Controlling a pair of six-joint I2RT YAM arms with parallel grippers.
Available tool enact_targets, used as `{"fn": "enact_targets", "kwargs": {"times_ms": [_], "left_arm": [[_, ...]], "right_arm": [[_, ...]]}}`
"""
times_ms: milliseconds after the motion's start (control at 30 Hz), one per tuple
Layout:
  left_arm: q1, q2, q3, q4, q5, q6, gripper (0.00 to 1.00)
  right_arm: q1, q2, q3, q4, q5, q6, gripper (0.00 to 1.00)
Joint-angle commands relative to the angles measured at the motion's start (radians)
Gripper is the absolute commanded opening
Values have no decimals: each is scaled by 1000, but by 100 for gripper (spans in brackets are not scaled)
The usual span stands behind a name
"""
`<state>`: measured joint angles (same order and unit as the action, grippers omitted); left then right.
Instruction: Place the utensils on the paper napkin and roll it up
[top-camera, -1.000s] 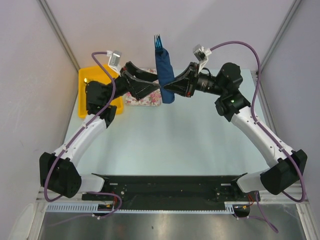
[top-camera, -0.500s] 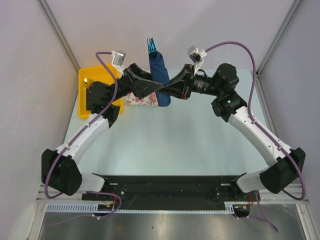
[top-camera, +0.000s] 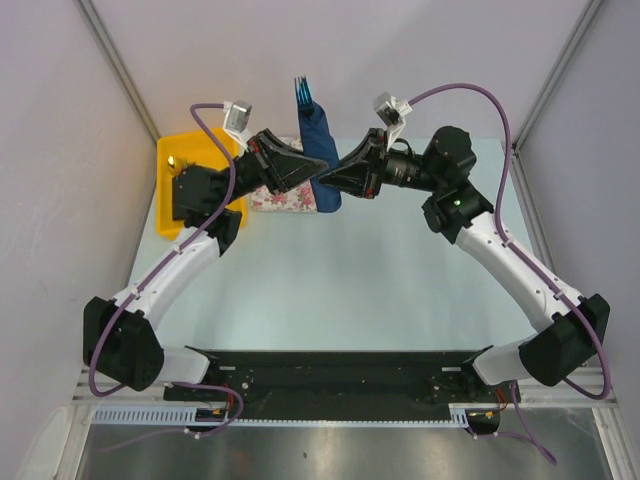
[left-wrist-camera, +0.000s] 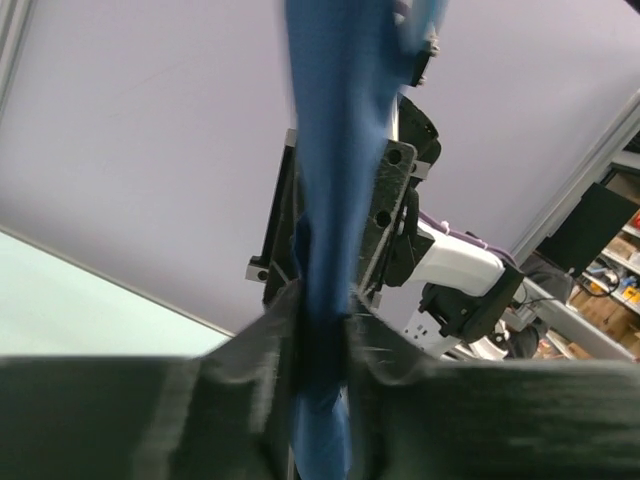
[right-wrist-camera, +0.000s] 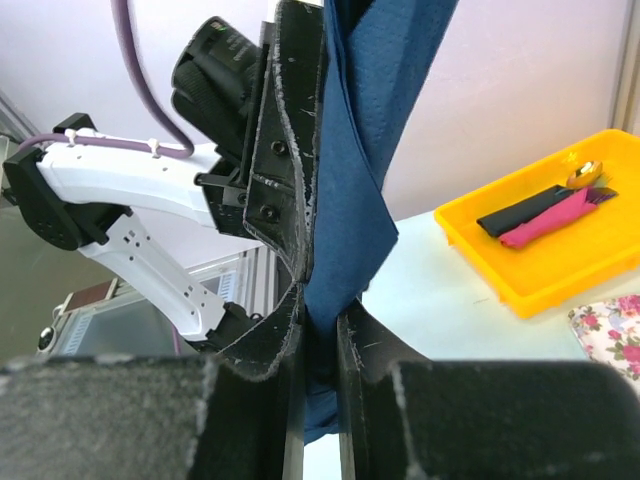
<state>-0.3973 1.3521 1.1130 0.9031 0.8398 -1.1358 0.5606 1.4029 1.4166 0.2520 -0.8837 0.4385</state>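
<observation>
The thin dark navy blue paper napkin (top-camera: 320, 140), rolled into a slim bundle, is hanging in the air over the far part of the pale green table (top-camera: 340, 290), clear of its surface. Its lower end is showing above the pink-and-white floral mat (top-camera: 278, 198).

The bundle's long axis is standing close to upright. In the overhead view it is running from the mat toward the back wall and leaning slightly left at the top. A bright blue, pronged utensil tip (top-camera: 303, 92) is sticking out of that upper end.

The left gripper (top-camera: 318, 179) is clamping the lower part of the bundle from the left, its fingers pressing into the cloth. The right gripper (top-camera: 327, 182) is pinching the same stretch from the right, directly opposite.

A yellow plastic tray (top-camera: 172, 152) is sitting at the far left, holding a black napkin bundle and a pink napkin bundle.
</observation>
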Motion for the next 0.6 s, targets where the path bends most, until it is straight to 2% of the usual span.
{"fn": "enact_targets", "kwargs": {"times_ms": [0, 33, 67, 267, 300, 433, 500, 567], "left_arm": [[-5, -15, 34, 39, -21, 18, 17], [-5, -13, 34, 39, -22, 19, 12], [-5, -13, 33, 36, -21, 21, 0], [-5, -14, 27, 33, -22, 44, 0], [-2, -18, 27, 33, -22, 50, 0], [23, -22, 31, 22, -42, 79, 0], [29, -18, 39, 22, -42, 80, 0], [34, -13, 42, 23, -41, 80, 0]], "right_arm": [[1, -4, 53, 36, 9, -23, 0], [1, -7, 51, 32, 9, -24, 0], [1, -7, 53, 29, 11, -26, 0], [-8, -10, 58, -11, 32, -38, 1], [-10, -10, 61, -37, 37, -46, 9], [-39, -19, 62, -86, 61, -64, 27], [-62, -24, 61, -108, 66, -63, 39], [-74, -27, 67, -122, 68, -63, 45]]}}
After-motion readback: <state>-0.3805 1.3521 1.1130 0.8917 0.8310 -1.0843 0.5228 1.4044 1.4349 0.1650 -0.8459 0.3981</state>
